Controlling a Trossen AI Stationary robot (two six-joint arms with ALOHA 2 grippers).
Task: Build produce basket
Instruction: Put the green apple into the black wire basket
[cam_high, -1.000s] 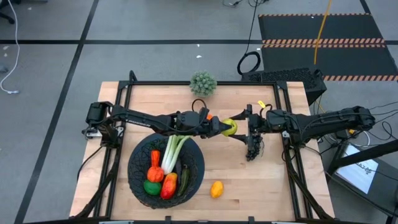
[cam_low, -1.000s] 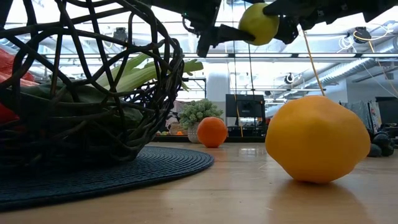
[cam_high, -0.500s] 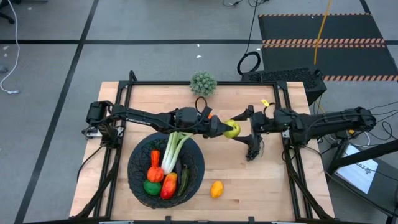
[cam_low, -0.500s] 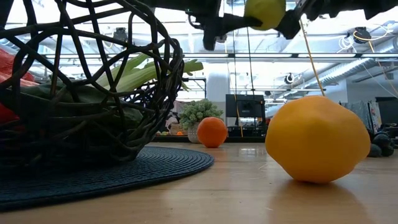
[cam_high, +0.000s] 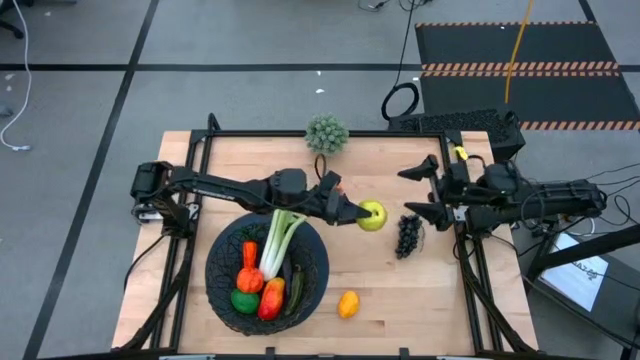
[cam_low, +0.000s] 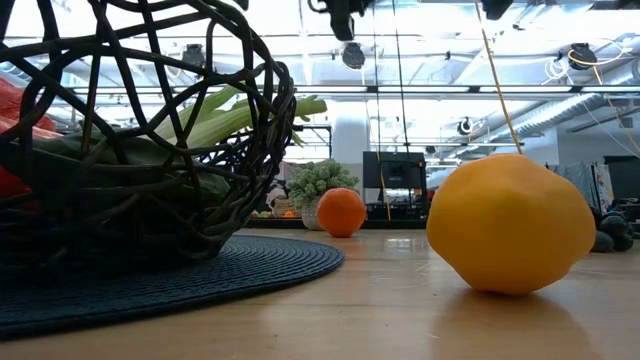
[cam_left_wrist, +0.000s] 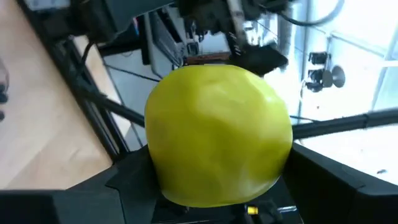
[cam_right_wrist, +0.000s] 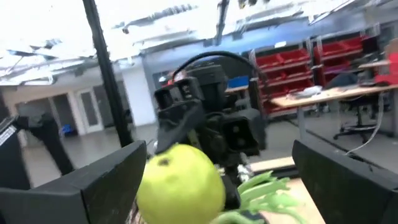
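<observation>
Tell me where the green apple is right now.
In the high view, the green apple is held in the left gripper above mid-table, between the basket and the grapes.

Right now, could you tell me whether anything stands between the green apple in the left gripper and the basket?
Nothing visible does. The left gripper holds the green apple in the air just beside the basket; only bare table separates them.

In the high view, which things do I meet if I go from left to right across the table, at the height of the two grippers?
Basket with produce, left gripper holding the green apple, purple grapes on the table, then the open right gripper.
</observation>
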